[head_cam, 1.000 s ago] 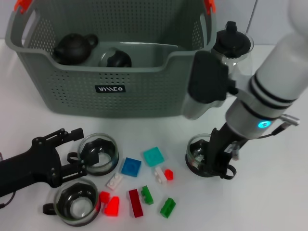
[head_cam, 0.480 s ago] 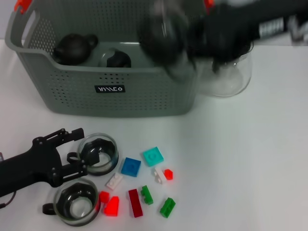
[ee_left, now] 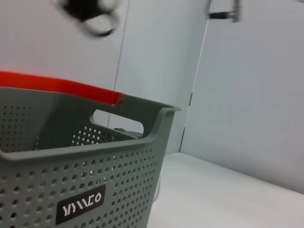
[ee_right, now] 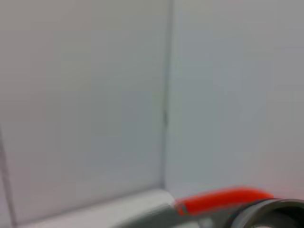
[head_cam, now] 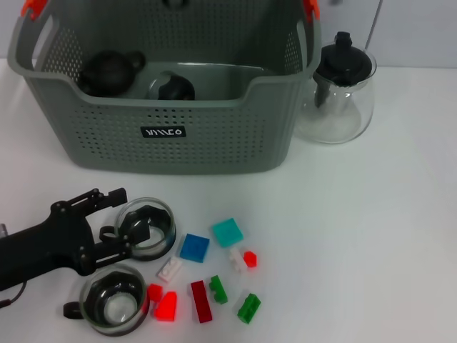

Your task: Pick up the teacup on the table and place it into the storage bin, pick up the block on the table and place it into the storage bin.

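Two glass teacups (head_cam: 146, 229) (head_cam: 113, 300) stand at the front left of the table. Small blocks lie beside them, among them a blue block (head_cam: 194, 247) and a red one (head_cam: 201, 301). My left gripper (head_cam: 120, 221) rests open just left of the farther teacup. The grey storage bin (head_cam: 214, 136) stands behind. My right gripper is out of the head view; a blurred dark shape (ee_left: 90, 14) high above the bin in the left wrist view looks like it. The right wrist view shows a round glass rim (ee_right: 268, 213) close by, over the bin's orange clip (ee_right: 223, 200).
A clear glass teapot with a black lid (head_cam: 339, 89) stands right of the bin. Inside the bin lie a dark teapot (head_cam: 111, 69) and a black-lidded piece (head_cam: 171, 87). Teal (head_cam: 228, 232) and green (head_cam: 248, 308) blocks lie in the front scatter.
My right arm lifted the teacup from the table's right side, swung up over the bin and left the head view. The left arm stayed put.
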You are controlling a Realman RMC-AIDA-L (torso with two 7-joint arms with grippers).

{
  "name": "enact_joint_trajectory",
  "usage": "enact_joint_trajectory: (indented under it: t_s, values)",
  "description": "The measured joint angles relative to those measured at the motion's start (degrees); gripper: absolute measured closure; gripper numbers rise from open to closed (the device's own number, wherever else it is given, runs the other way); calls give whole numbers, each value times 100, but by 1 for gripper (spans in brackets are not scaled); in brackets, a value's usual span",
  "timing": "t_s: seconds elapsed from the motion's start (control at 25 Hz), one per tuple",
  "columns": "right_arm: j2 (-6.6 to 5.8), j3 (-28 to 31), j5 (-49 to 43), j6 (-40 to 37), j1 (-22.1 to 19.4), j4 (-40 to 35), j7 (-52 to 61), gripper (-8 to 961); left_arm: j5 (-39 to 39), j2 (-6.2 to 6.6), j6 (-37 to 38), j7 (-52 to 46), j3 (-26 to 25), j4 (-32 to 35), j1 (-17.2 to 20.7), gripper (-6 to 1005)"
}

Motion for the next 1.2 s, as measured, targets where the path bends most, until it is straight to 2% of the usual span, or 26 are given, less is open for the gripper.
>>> enact_joint_trajectory:
  t_s: [0.28,0.4,0.52,0.68,1.0,1.2]
  values:
    - [54,-361,-954,2086,1875,3047,183,895,0,-9,-103,-138,-1,-9,-2,220]
    - [75,-528,-970,2507,2276,3760,189,895,0,-18,-118,-162,-1,-9,-5,220]
    - [72,-698,-975,2516,2304,3905,347,895,9,-24,-120,-164,-1,-16,-17,220]
    - [9,-971,-982,2344,2175,3881,747,895,31,-26,-122,-194,6,-18,-32,220]
    - [6,-1014,-1628,2267,2044,3895,1237,895,45,-26,-129,-206,36,-18,-62,220]
    - [6,-978,-1693,2261,1923,3855,1292,895,44,-26,-122,-211,42,-18,-57,220]
